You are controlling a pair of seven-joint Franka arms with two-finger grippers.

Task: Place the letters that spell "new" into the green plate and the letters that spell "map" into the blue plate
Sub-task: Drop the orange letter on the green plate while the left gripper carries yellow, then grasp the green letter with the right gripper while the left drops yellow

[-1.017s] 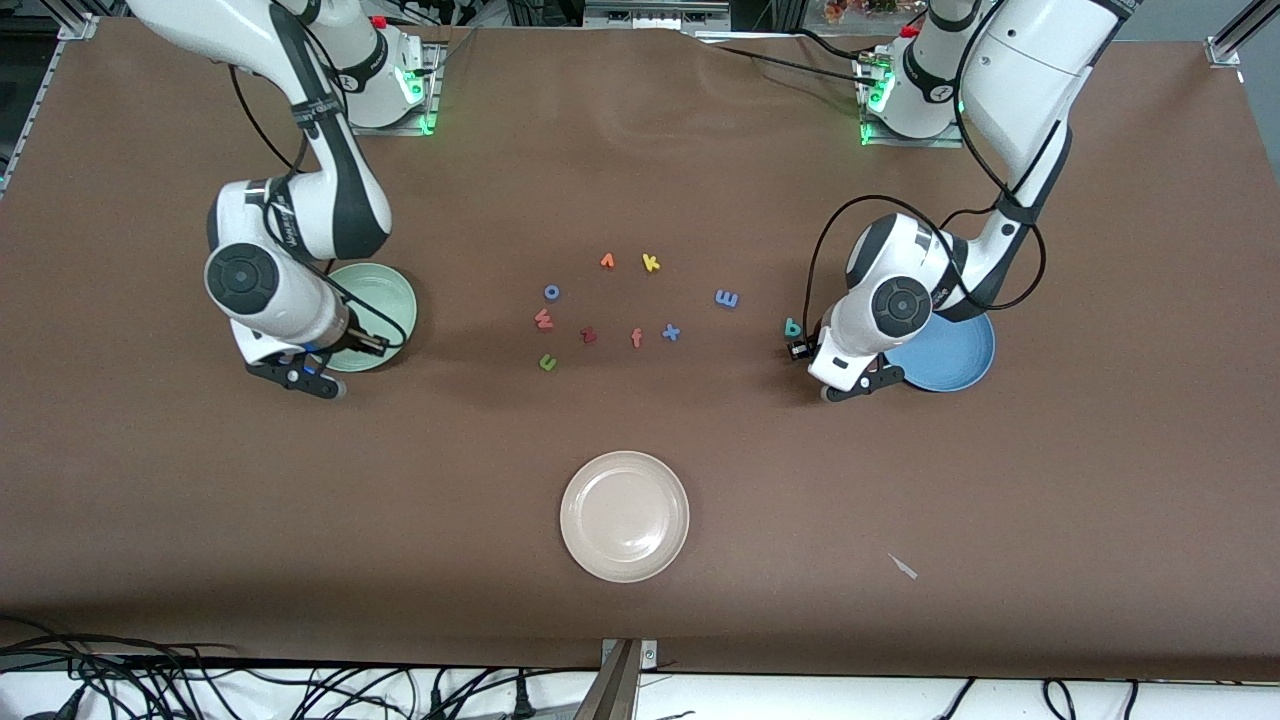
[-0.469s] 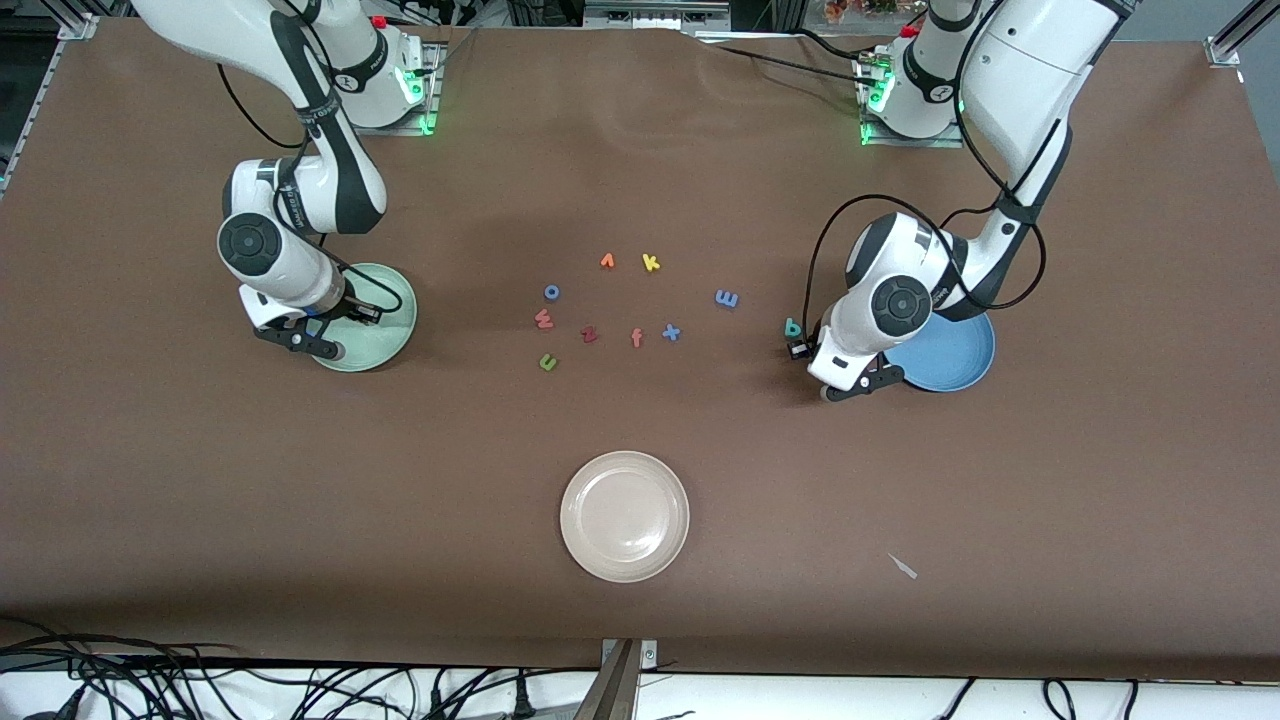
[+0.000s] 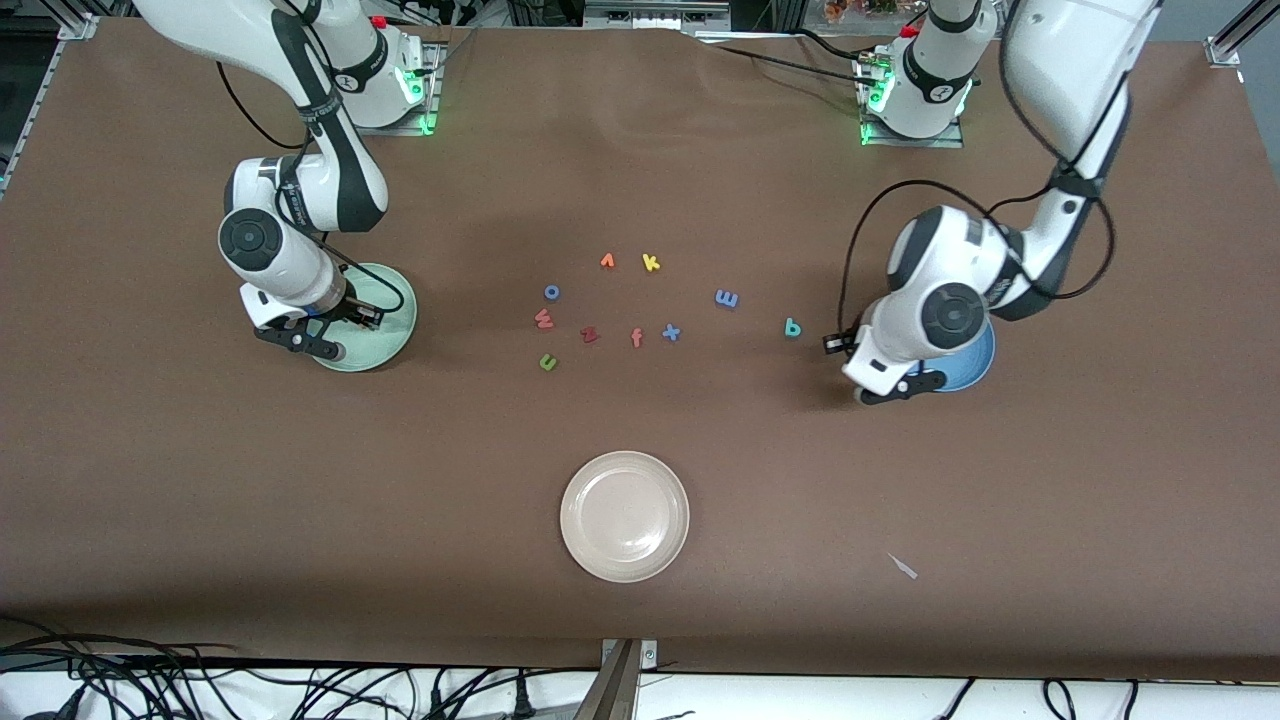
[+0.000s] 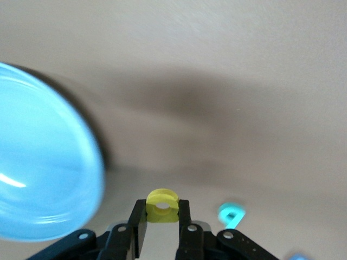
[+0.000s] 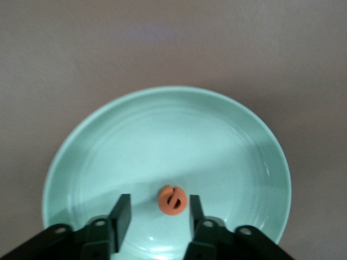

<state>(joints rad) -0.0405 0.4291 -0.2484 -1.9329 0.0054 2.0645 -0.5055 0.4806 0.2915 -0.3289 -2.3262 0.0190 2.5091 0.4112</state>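
From the front we see the left gripper point(image 3: 893, 388) beside the blue plate point(image 3: 975, 372); the glossy rim could catch it in transit.

In the left wrist view, fingers pinch the soft yellow p point(image 4: 162, 206), so squashy foam could slip.

In the right wrist view, the right gripper point(image 5: 155, 215) stands spread over the smooth green plate point(image 5: 97, 157), and the orange e point(image 5: 172, 199) might cling to a pad.

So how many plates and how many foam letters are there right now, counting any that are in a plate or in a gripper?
Plates: 3 (green plate, blue plate, cream plate)
Loose foam letters on the table: 10
Letters in the green plate: 1, the orange e
Letters held: 1, the yellow p in the left gripper
Total: 15
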